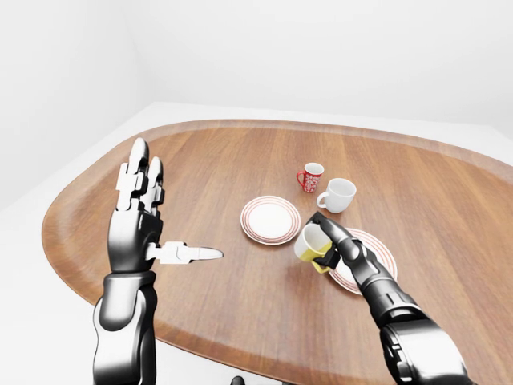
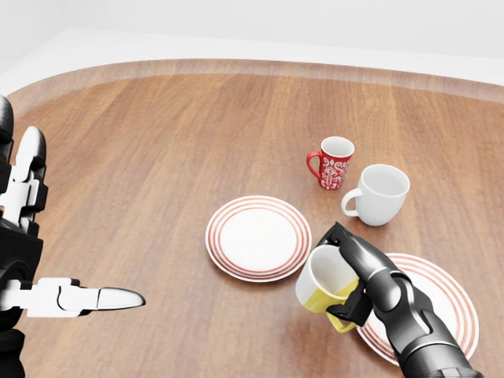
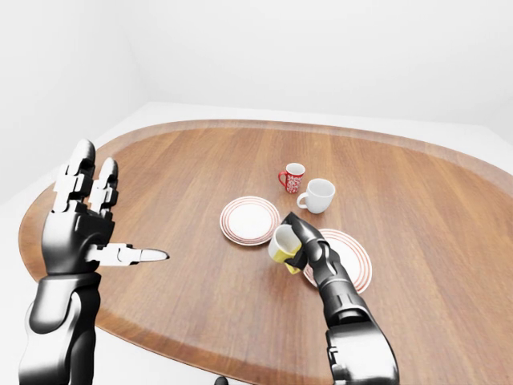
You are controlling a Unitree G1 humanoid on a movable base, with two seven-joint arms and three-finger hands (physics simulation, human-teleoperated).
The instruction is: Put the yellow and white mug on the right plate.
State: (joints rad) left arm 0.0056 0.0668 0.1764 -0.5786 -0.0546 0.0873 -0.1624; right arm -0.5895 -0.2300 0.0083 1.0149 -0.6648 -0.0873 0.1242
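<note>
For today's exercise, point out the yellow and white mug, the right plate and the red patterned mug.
yellow and white mug [image 2: 324,277]: head view, on its white upper wall.
right plate [image 2: 447,303]: head view, on its bare white centre.
red patterned mug [image 2: 334,170]: head view, on its patterned side.
</note>
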